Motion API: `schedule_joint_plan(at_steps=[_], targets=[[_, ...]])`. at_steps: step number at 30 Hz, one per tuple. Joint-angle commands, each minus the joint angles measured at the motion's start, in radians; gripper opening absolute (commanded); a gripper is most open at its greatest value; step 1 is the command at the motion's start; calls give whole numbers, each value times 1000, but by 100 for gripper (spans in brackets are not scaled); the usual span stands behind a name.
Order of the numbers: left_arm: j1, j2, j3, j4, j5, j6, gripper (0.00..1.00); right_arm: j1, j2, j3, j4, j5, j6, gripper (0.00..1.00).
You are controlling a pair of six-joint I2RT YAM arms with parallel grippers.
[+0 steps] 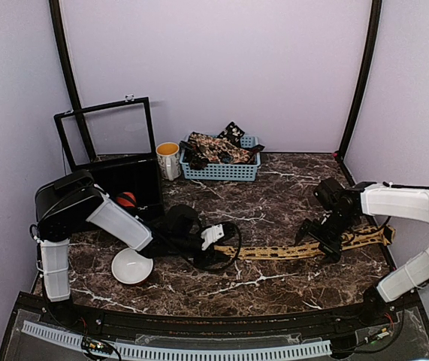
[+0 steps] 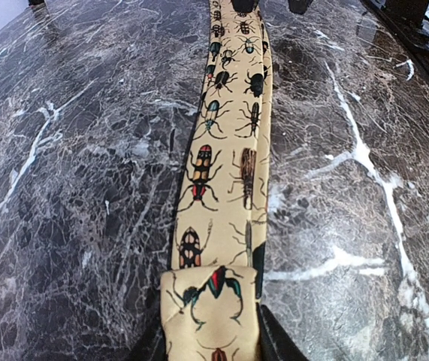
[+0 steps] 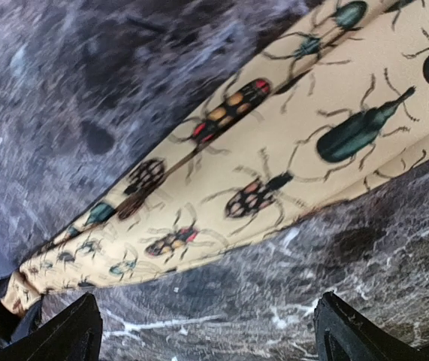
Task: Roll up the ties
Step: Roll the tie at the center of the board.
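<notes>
Mustard-yellow beetle-print tie [image 1: 289,250] lies as a flat strip across the dark marble tabletop [image 1: 274,195], its folded narrow end pinched in the left end effector [image 2: 210,342], while the right end effector [image 1: 320,244] hangs over its wider part, spread wide, holding nothing.

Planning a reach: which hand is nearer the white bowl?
Left. The left hand is beside the white bowl, holding the beetle-print tie; the right hand is open farther along it.
</notes>
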Motion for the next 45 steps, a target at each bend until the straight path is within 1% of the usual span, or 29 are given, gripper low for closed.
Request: schedule_joint_plan(at_steps=[1, 6, 11, 16, 25, 28, 32, 37, 41, 45], targets=[[-2, -28, -34, -64, -35, -7, 34, -12, 43, -16, 117, 42, 78, 98], [-1, -32, -34, -69, -38, 1, 34, -30, 77, -24, 176, 89, 98, 99], [0, -30, -29, -79, -48, 9, 34, -66, 115, -23, 211, 108, 91, 100], [2, -30, -38, -73, -63, 6, 34, -74, 122, -23, 224, 124, 80, 99], [5, -33, -39, -68, -73, 3, 34, -81, 122, -21, 277, 109, 91, 98], [5, -33, -35, -78, -58, 14, 34, -77, 92, 2, 314, 13, 15, 91], [6, -33, -31, -83, -55, 24, 34, -32, 59, 10, 362, -163, -92, 87], [6, -32, -23, -89, -38, 25, 34, 65, 8, -33, 491, -294, -126, 85], [6, -30, -24, -88, -37, 24, 34, 107, 53, -52, 680, -438, -106, 75], [6, -30, -30, -89, -36, 24, 34, 158, 133, 39, 684, -469, -153, 71]])
